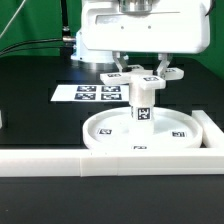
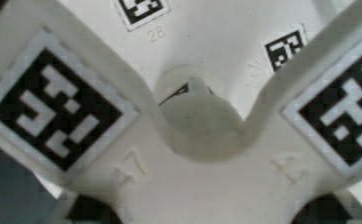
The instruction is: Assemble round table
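Observation:
The large round disc [image 1: 105,132] lies flat at the front of the black table. The short cylinder leg [image 1: 141,106] stands upright on its middle. The cross-shaped base [image 1: 112,77] sits on top of the leg, its arms spread to both sides. My gripper [image 1: 140,68] comes straight down over the base, with a finger on each side of its hub, and looks shut on it. In the wrist view the base [image 2: 204,130] fills the picture very close, with big tags on two arms. The fingertips hardly show there.
The marker board [image 1: 88,95] lies behind the disc toward the exterior view's left. A long white border bar [image 1: 60,161] runs along the front, and another [image 1: 213,130] sits on the exterior view's right. Cables lie at the back left.

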Available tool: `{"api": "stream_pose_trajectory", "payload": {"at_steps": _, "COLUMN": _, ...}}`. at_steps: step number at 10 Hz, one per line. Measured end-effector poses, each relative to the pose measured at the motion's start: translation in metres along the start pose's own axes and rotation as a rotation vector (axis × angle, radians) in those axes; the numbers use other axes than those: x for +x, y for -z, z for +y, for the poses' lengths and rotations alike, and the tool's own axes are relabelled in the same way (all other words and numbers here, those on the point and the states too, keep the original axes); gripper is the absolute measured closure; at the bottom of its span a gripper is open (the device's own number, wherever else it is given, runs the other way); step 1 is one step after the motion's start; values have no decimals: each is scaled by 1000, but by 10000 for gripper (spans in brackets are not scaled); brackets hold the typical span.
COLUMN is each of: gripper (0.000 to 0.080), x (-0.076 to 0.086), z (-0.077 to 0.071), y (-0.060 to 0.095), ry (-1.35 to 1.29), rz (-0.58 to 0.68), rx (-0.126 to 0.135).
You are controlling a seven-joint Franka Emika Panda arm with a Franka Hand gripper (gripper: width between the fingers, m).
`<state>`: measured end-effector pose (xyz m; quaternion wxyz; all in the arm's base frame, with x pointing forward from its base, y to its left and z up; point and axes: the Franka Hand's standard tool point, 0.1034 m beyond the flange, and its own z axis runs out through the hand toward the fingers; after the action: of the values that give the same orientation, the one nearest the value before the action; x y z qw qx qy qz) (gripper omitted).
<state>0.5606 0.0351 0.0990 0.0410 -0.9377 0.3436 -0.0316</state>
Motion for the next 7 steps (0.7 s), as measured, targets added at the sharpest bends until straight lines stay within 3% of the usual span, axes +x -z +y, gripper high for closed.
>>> {"api": "stream_pose_trajectory", "payload": {"at_steps": 3, "gripper": 354, "x": 0, "z": 0, "y": 0, "ry": -162, "rz": -9, "rx": 10}}
{"api": "stream_pose_trajectory", "payload": {"at_steps": 6, "gripper": 354, "x": 0, "z": 0, "y": 0, "ry": -478, "rz": -52, "rx": 49}}
{"api": "stream_pose_trajectory", "payload": {"at_steps": 7, "gripper": 354, "x": -1, "z": 0, "y": 0, "ry": -551, "rz": -58, "rx": 52}}
